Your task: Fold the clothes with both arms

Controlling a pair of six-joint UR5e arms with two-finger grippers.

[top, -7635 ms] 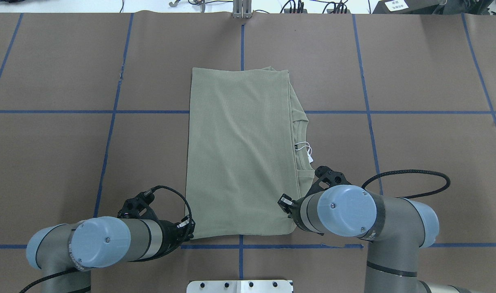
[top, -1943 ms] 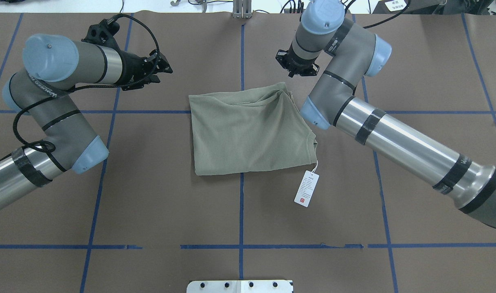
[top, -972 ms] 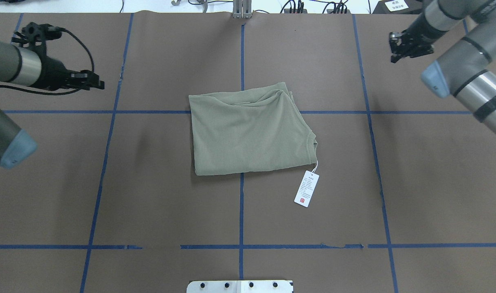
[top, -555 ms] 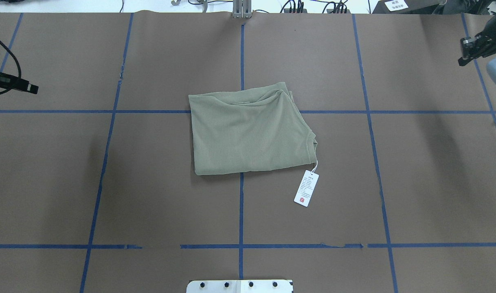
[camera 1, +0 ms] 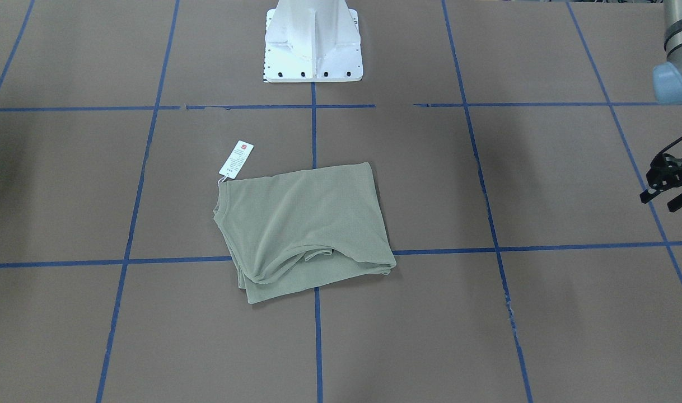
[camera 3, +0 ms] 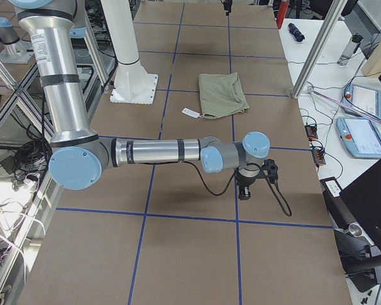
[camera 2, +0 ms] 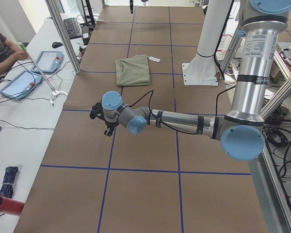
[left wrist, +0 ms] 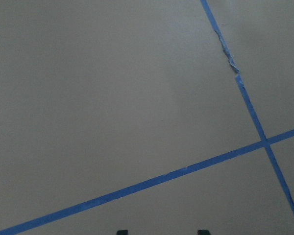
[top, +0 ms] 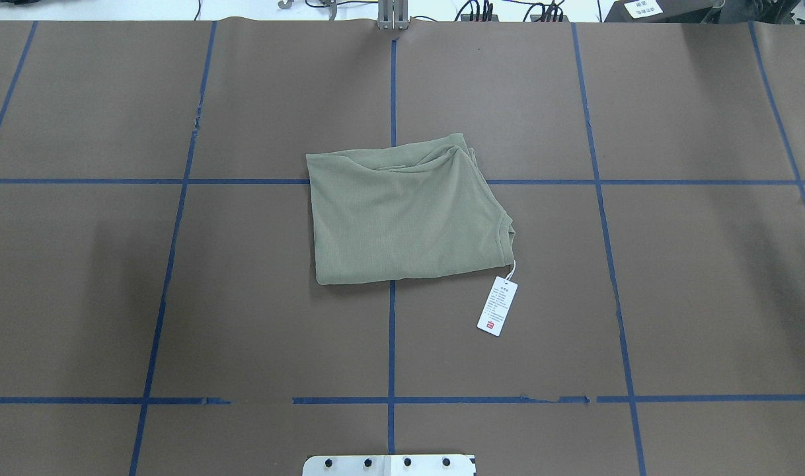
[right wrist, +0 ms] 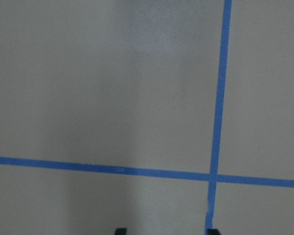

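You have the folded shirt [top: 402,211] lying mid-table [top: 640,264], hang tag [top: 498,306] off its robot-side right corner, with left gripper [left wrist: 161,231] and right gripper [right wrist: 166,231] both spread, holding nothing, well apart over opposite ends.

Work cell, general setting. A broad tabletop [top: 264,330] is covered in brown sheeting and divided into large rectangles by blue tape lines [top: 391,344]; the tape is torn or broken in a few places. Aluminium frame posts [camera 2: 63,34] rise along one long edge. Beside that edge stands a white bench [camera 2: 19,131] carrying two blue-rimmed control tablets [camera 2: 49,60], a dark keyboard [camera 2: 72,26], loose cables and a red cylinder [camera 2: 5,205]. A person [camera 2: 0,48] sits at it. Lighting is even, with soft shadows on the sheeting.
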